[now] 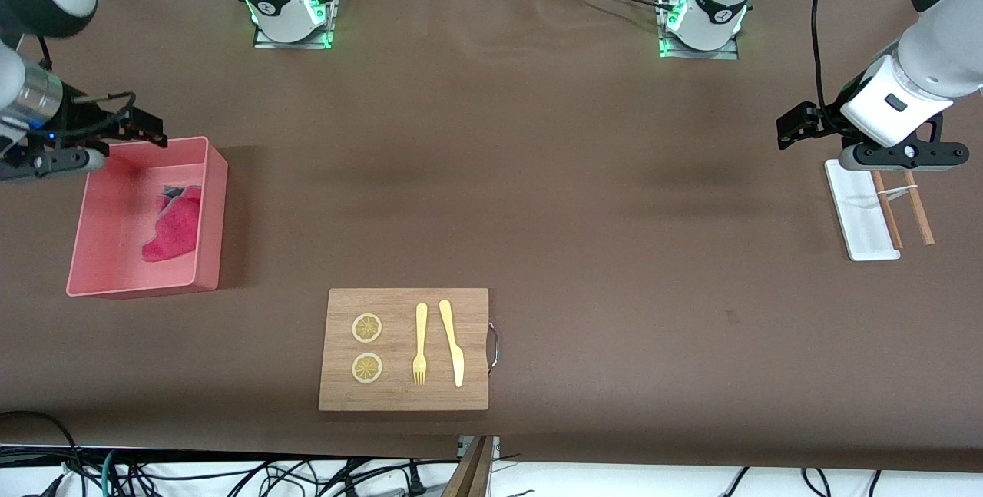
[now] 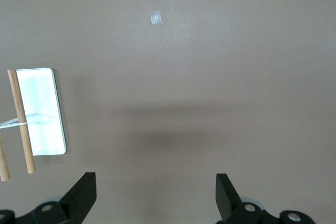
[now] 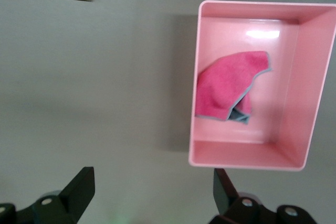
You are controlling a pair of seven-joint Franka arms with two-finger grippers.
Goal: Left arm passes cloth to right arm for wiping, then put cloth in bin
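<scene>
The right pincer [image 1: 115, 132] hangs over the bin's [image 1: 211, 205] rim at the right arm's end of the tabletop [image 1: 537, 197], fingers apart, holding nothing. The cloth [image 1: 175, 226], fluffy magenta-red with a grey edge, lies crumpled inside the salmon-pink bin. The left pincer [image 1: 791, 128] waits above the white tray [image 1: 856, 209], fingers apart, empty.

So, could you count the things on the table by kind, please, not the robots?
Bin: 1
Cloth: 1, in the bin
Cutting board: 1
Lemon slices: 2
Fork: 1
Knife: 1
White tray: 1
Wooden sticks: 2
Total: 10
</scene>
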